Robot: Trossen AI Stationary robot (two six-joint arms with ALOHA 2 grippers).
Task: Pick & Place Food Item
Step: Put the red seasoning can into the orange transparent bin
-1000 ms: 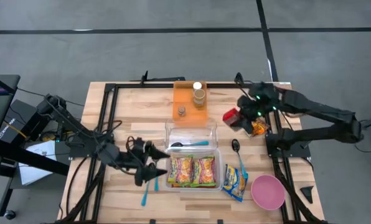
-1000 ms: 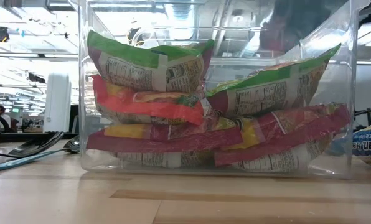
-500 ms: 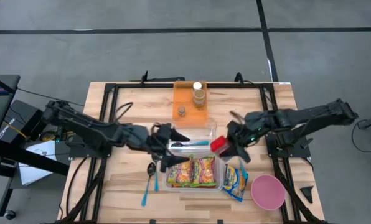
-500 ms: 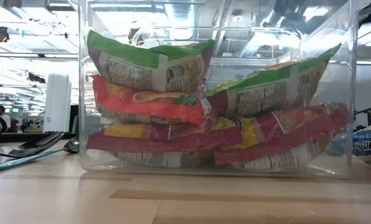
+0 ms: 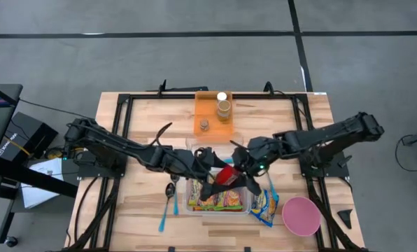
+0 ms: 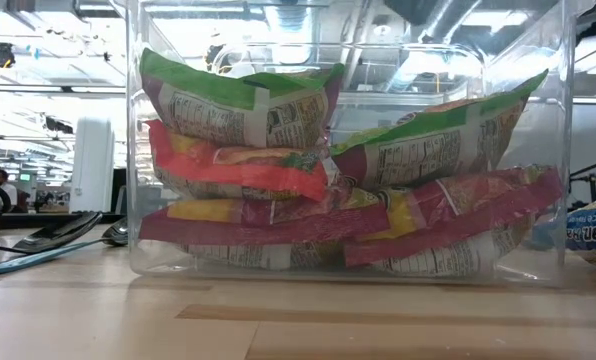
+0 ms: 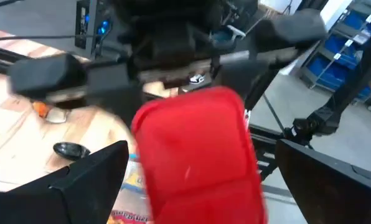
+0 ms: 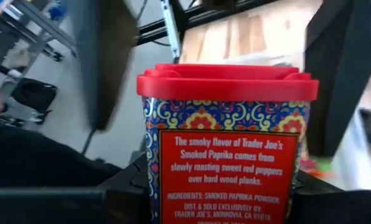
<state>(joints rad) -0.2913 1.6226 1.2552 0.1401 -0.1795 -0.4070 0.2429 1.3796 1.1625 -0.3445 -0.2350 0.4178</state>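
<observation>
Above the clear bin of snack packs, in the high view, the two grippers meet over mid-table. The right gripper carries the red-lidded tin, and the left gripper comes at the tin from the opposite side, lid end toward it. Both are about equally near; only the right one has a hold.

In the low view neither gripper shows, just the bin and its stacked packs, so the tin hangs clear of them, higher than this camera sees.

In the left wrist view the tin's red lid fills the gap between the left fingers, which stand spread wide on either side, touching nothing. The tin's long axis points roughly at this camera.

In the right wrist view the right fingers are clamped against the tin's sides, label upright and lid away from the wrist. I judge a handover is being lined up.
</observation>
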